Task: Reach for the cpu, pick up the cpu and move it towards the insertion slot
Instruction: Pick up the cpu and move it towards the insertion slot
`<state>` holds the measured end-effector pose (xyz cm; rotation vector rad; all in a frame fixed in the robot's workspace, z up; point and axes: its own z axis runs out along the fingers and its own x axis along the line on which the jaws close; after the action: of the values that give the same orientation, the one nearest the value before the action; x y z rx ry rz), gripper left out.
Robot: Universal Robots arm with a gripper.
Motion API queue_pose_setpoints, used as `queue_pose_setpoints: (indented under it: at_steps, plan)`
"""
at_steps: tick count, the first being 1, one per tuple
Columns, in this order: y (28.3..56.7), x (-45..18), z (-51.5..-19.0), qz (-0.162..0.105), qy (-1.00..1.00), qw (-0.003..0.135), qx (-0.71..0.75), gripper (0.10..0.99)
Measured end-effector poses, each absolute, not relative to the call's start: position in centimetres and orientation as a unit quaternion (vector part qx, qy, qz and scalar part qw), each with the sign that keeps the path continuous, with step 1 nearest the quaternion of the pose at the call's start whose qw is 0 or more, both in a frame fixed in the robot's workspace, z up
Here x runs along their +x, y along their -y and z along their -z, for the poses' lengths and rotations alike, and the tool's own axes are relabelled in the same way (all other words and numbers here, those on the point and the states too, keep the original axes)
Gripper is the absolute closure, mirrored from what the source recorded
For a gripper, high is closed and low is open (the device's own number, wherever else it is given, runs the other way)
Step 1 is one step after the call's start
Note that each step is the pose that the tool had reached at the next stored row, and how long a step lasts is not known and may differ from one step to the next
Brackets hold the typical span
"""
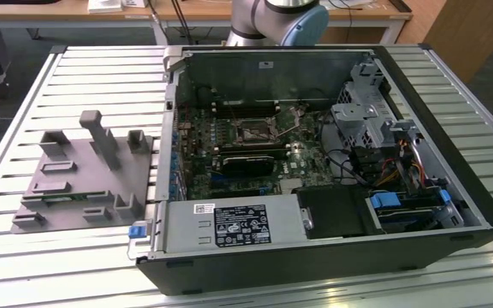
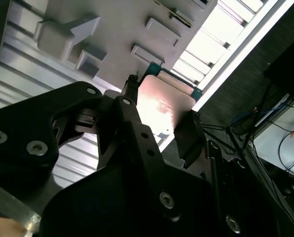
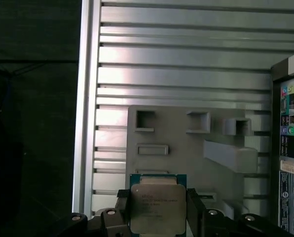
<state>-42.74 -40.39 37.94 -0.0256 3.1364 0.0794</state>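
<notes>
Silvery-faced and teal-rimmed, the small flat square cpu (image 3: 156, 212) is sitting pinched between the two fingers of the black tool (image 3: 158, 207). It is hanging over the grey moulded plastic tray (image 3: 176, 143) on the slatted metal worktop (image 3: 186, 74). Reaching and grasping are looking done. The carry is what is left, as the shiny-framed square insertion slot (image 1: 253, 133) is lying well apart from that tray, inside the open black computer case (image 1: 332, 263).

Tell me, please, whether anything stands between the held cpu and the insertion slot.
The gripper clamps the cpu over the grey tray. In the exterior view the case's upright edge rises between the tray and the insertion slot. The slot itself looks uncovered.
</notes>
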Motion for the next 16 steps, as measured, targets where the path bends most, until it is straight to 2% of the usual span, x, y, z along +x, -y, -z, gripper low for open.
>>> queue_pose_setpoints:
  at_steps: [3,16]
  plan:
    - [40.4,-42.5,-38.7,-0.025,-1.000,0.002,-0.008,0.545]
    - [40.4,-40.6,-38.6,-0.026,-1.000,0.002,-0.008,0.545]
